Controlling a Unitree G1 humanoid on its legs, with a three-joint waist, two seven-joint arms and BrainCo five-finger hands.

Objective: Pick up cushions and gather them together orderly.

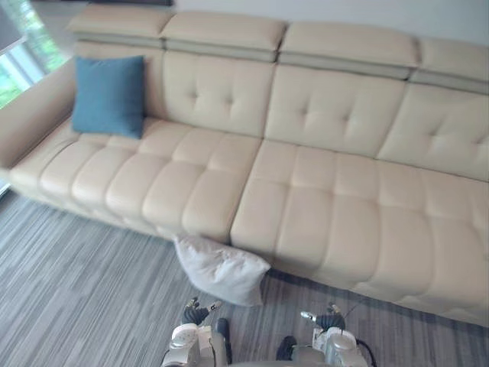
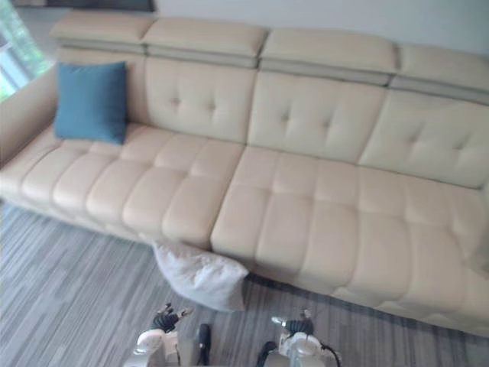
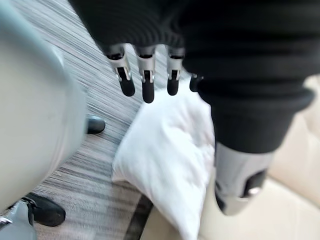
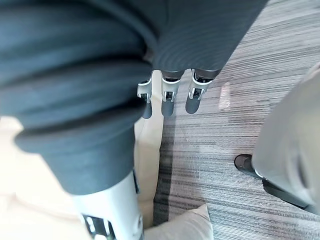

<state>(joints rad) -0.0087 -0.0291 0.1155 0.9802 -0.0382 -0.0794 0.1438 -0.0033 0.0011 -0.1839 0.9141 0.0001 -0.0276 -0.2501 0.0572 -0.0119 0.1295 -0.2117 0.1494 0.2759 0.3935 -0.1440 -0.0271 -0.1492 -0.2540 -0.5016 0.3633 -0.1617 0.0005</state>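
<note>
Left hand (image 1: pixel 195 313) and right hand (image 1: pixel 327 318) are hanging slack and empty at bottom centre. I'm seeing the white cushion (image 1: pixel 221 269) lying just above them on the striped floor (image 1: pixel 76 294) against the beige sofa (image 1: pixel 336 199), and the blue cushion (image 1: pixel 109 95) leaning upper left.

A living room, by the look of it: a long cream tufted sofa (image 1: pixel 290 176) with headrests, a blue cushion (image 1: pixel 108 95), grey striped carpet (image 1: pixel 69 290) and a window (image 1: pixel 19 53).
</note>
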